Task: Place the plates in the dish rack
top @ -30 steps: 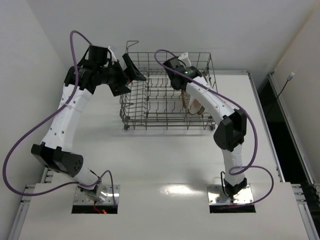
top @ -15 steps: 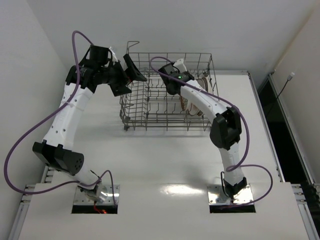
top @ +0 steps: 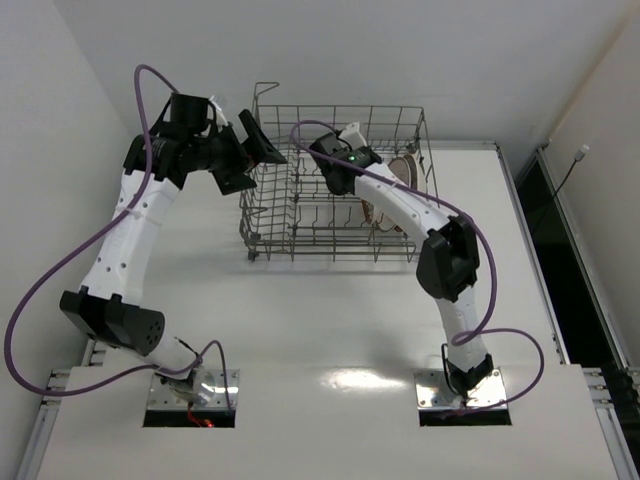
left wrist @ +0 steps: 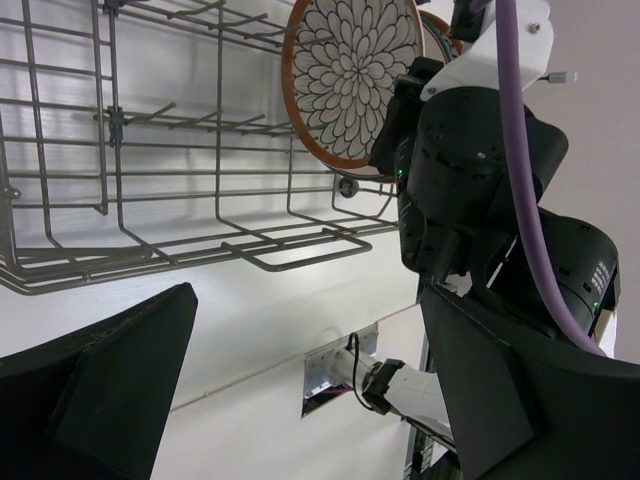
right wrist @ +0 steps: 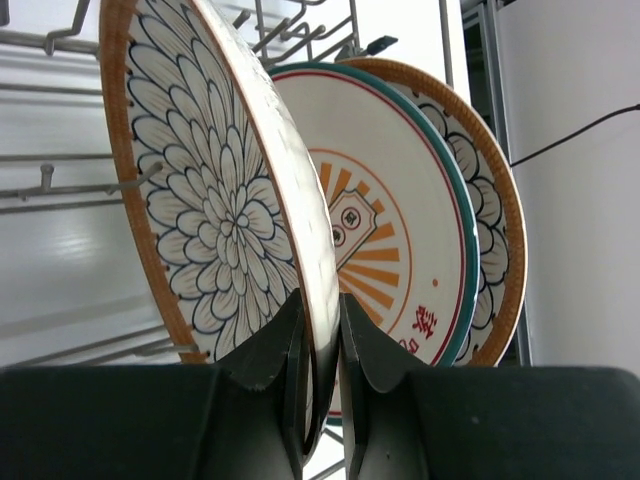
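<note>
One petal plate (right wrist: 215, 215) stands edgewise, its rim clamped in the right pincer (right wrist: 322, 302)

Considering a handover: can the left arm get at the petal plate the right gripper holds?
Probably not directly. The left gripper hangs open by the dish rack's left edge, while the petal plate stands toward the right side, pinched by the right gripper, with the right arm between them.
</note>
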Robot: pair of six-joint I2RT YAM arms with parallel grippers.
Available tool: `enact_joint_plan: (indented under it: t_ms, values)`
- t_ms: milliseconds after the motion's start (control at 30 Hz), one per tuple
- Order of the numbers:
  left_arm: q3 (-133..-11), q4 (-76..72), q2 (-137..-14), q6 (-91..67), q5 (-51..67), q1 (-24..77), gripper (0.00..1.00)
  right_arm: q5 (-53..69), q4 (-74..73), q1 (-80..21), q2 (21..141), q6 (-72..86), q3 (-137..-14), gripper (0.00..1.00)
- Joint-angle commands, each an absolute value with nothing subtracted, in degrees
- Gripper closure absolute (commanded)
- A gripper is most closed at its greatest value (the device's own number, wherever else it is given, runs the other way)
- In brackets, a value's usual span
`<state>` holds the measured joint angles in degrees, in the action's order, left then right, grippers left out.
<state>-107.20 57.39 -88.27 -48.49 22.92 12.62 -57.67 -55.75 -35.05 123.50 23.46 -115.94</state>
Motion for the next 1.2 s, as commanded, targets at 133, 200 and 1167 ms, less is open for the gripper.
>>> enact_joint_plan:
  t_ms: [133,200,1167]
  values:
    - [-106.88,55.2,-86.04,-48.08,24.7,11.95,0.05,-57.3,-71.54,-35.33,124.72,24.87,-114.08,1.0]
    - [-106.35,55.2,-86.04,-48.08,24.7,11.95,0.05,-56.78,-73.11,-35.33,124.72,25.66,-114.08,1.0]
    - [-96.59,46.76,-81.04,-49.22,31.81,9.84,0.05,-44.13,-80.6,-35.68,121.03,43.58,-105.74,1.0]
